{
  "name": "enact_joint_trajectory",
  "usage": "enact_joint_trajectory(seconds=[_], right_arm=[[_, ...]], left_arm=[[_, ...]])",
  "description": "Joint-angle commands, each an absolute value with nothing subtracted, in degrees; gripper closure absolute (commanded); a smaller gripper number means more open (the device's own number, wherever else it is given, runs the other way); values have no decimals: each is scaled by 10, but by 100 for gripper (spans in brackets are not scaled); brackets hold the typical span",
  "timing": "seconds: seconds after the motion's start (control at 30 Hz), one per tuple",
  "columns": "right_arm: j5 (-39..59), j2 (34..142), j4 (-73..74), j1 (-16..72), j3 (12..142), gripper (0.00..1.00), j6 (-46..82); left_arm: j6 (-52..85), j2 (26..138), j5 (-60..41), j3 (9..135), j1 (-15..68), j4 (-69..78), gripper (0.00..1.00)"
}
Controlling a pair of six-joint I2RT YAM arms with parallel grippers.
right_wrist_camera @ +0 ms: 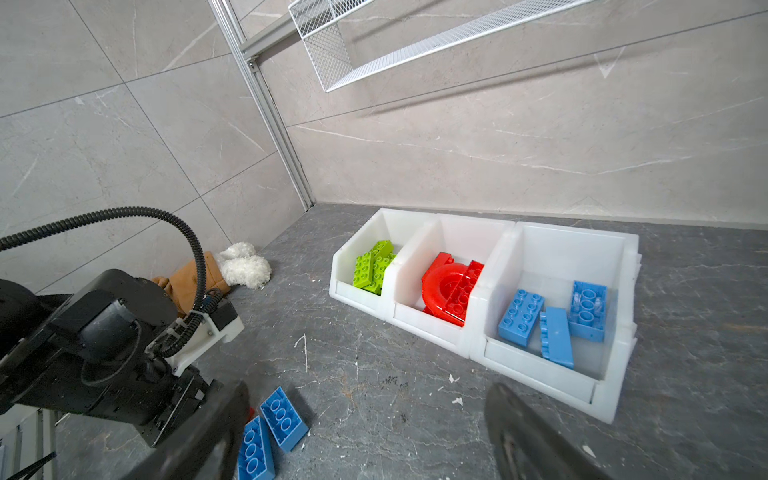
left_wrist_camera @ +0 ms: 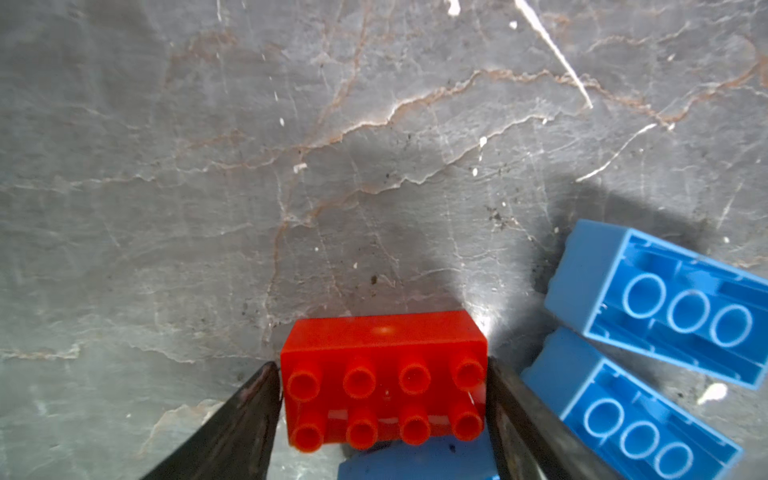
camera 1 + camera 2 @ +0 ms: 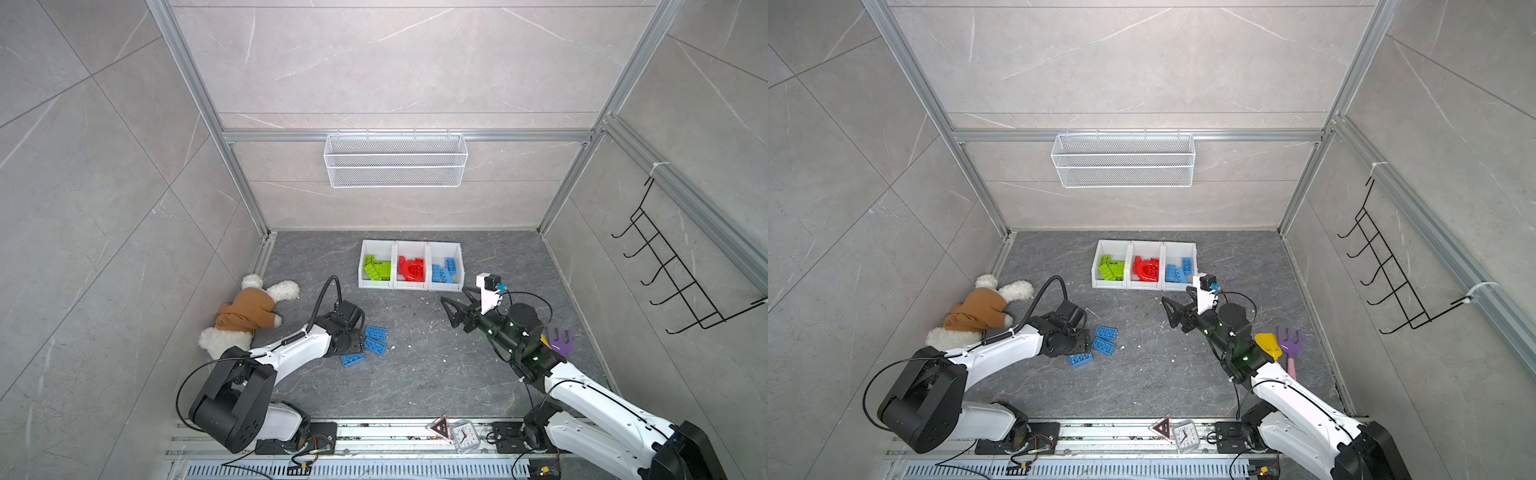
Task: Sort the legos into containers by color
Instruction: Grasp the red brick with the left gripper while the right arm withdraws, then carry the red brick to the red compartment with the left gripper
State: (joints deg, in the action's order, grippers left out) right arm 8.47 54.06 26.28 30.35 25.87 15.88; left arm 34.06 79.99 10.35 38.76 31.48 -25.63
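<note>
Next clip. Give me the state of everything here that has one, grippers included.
left gripper: jaws astride the red brick, contact unclear.
red brick: studs up, not in a bin.
right gripper: open, empty.
loose blue bricks: three, unsorted.
left bin: holds green bricks.
middle bin: holds red pieces.
right bin: holds three blue bricks.
wire basket: empty.

bins 3 | loose blue bricks on table 3 | binned blue bricks 3 | red brick outside bins 1 | red arch 1 | green bricks perhaps 4, pile overlaps | plush toy 1 | wire basket 1 | clock 1 | toy shovel 1 | toy rake 1
</note>
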Motion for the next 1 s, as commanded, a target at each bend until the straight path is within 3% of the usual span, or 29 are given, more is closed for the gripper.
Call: enact_joint_trajectory(seconds=[0.0, 0.27, 0.7, 0.97], right_arm=[[104, 549, 250, 304, 273, 10, 168], [109, 562, 244, 304, 280, 10, 168], [103, 560, 234, 304, 282, 10, 165], [85, 556, 220, 304, 285, 10, 156]], left_arm=[[329, 807, 137, 408, 322, -259, 23], [320, 835, 117, 414, 321, -231, 28], [315, 830, 134, 439, 321, -251, 50], [262, 829, 158, 545, 321, -278, 51]])
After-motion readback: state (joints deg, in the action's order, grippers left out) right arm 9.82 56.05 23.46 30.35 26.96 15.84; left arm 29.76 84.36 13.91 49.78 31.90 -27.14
